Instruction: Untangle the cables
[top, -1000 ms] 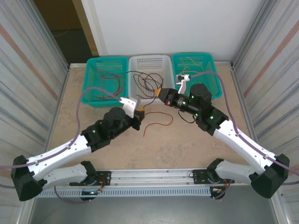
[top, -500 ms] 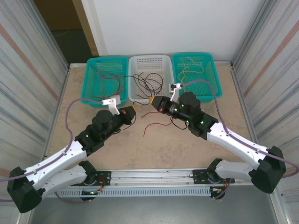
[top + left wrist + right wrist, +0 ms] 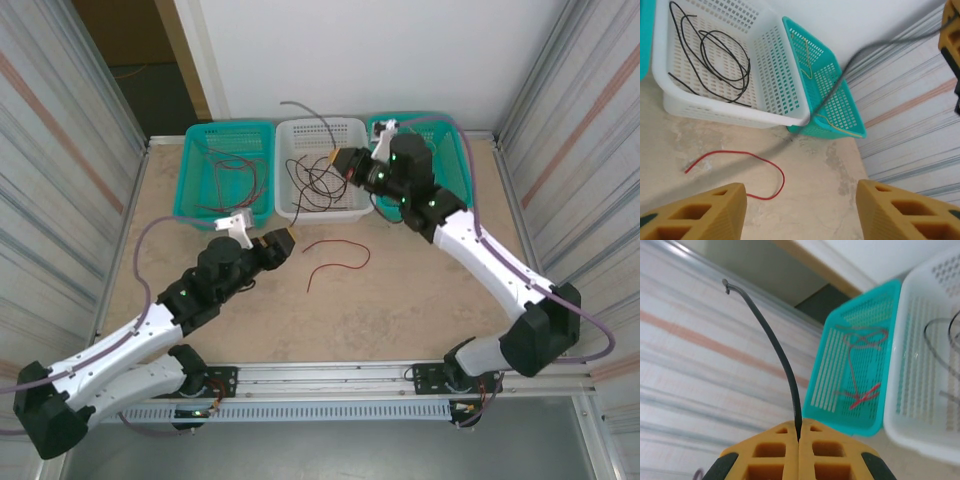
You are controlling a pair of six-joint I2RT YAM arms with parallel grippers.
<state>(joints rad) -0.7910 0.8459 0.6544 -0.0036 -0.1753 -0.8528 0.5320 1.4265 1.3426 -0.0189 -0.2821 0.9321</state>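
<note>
Claws: right claw [image 3: 800,431] clamps black cable [image 3: 782,363] | left claw [image 3: 801,205] wide | red cable [image 3: 747,154] on table [image 3: 832,167]

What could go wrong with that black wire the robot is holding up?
The right gripper pinches the thin black cable at one spot, so it might slip out and drop.
The cable's lower part trails past the white basket's corner and could catch there.
The red cable lies loose on the table and may get dragged.

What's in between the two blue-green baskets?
A white basket with loose black cables lying in it, as the top view shows.
</note>
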